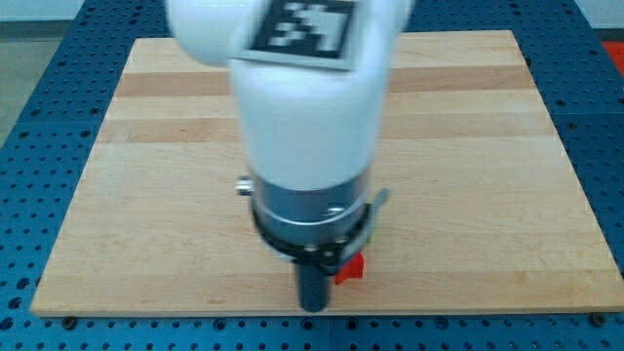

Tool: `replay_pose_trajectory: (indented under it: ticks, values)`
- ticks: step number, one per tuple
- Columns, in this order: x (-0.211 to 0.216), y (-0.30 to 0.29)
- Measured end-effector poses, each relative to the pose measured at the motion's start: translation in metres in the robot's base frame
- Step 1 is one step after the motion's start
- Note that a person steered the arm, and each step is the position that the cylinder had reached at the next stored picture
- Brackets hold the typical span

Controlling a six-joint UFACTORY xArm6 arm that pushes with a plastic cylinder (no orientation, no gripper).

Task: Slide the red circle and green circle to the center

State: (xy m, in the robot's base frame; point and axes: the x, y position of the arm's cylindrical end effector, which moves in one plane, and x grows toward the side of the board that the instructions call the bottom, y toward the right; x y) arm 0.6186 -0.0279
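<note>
My white arm fills the middle of the view and hides much of the wooden board (487,146). The dark rod hangs below it, and my tip (313,307) is near the board's bottom edge. A red block (350,269) lies just to the right of the rod, close to it and partly hidden by the arm's collar, so its shape cannot be made out. A thin sliver of green (370,235) shows at the collar's right edge, above the red block. It may be a green block, mostly hidden.
The board lies on a blue perforated table (39,146). The arm's body (307,127) covers the board's centre, so anything there is hidden.
</note>
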Motion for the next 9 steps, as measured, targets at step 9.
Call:
replay_pose_trajectory:
  ticks: [9]
  values:
    - [-0.178,0.026]
